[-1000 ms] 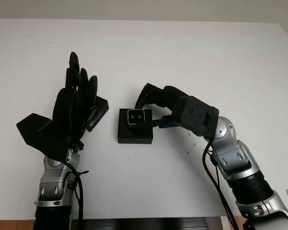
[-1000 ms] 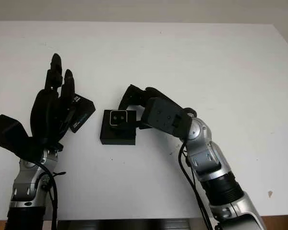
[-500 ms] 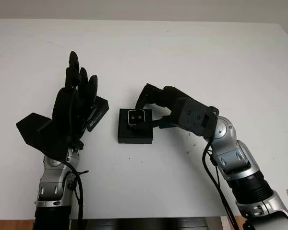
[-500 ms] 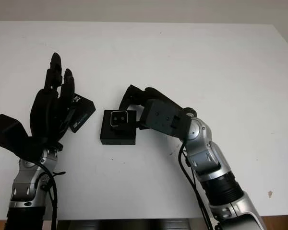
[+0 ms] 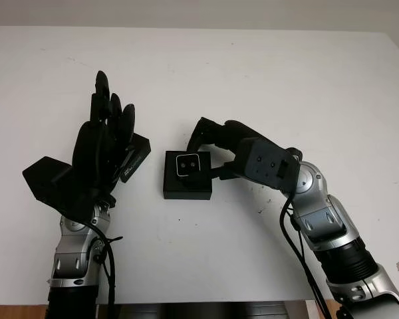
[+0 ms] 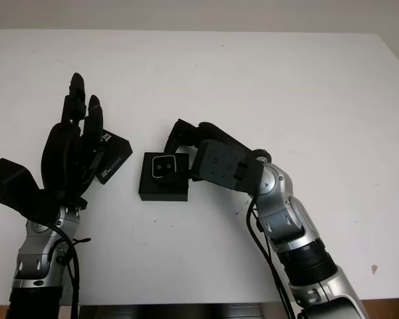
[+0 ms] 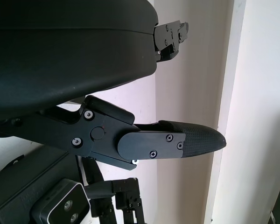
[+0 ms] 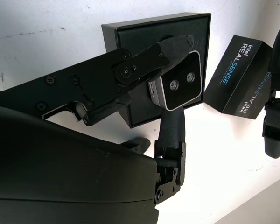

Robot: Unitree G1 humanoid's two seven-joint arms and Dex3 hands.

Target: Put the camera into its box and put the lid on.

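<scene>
Placement is the step in hand: our right robot hand [image 5: 209, 143] grips the camera [image 5: 188, 164] over the open box [image 5: 187, 185] mid-worktop [image 5: 286, 80]; our left robot hand [image 5: 110, 143] stands open beside the lid [image 5: 134, 156]; next we judge: release, then fetch the lid

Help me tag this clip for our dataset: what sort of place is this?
Probably a robotics lab test bench: a bare white table, the right hand setting an Intel RealSense camera into its black box, the open left hand raised over the RealSense lid.
</scene>
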